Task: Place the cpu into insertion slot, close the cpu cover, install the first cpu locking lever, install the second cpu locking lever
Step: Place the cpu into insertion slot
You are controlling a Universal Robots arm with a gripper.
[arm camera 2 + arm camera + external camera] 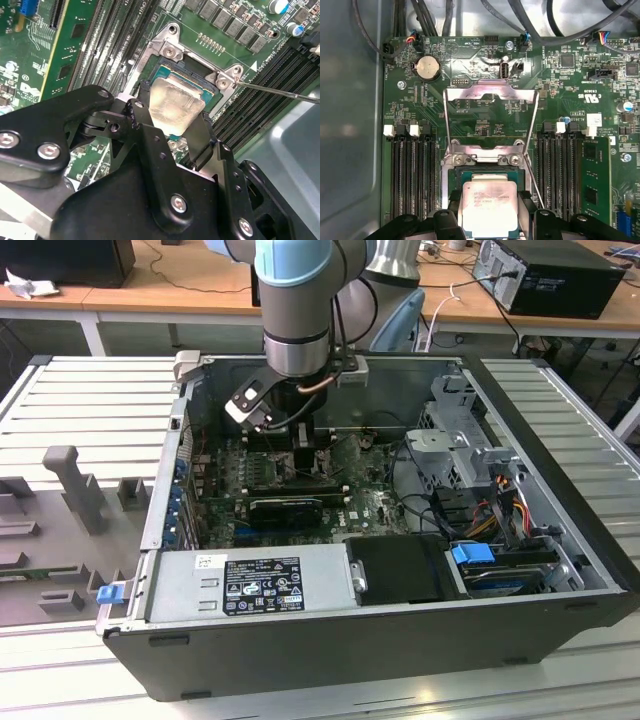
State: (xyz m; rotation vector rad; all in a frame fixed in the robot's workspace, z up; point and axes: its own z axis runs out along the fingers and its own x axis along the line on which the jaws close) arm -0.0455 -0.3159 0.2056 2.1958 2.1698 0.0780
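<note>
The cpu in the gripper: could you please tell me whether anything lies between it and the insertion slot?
Nothing visible does. The gripper holds the cpu right over the insertion slot, and the cpu cover stands swung open, clear of the opening.

Computer case [330, 640] on slatted table [90, 390]

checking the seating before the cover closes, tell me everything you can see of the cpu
The cpu is a small flat square chip: a pale tan-silver metal top with faint print, on a thin green board. It lies face up over the insertion slot, roughly square with it. The cpu cover stands open beyond it. The end effector holds it, black fingers on two opposite edges. Whether it is fully seated cannot be told.
</note>
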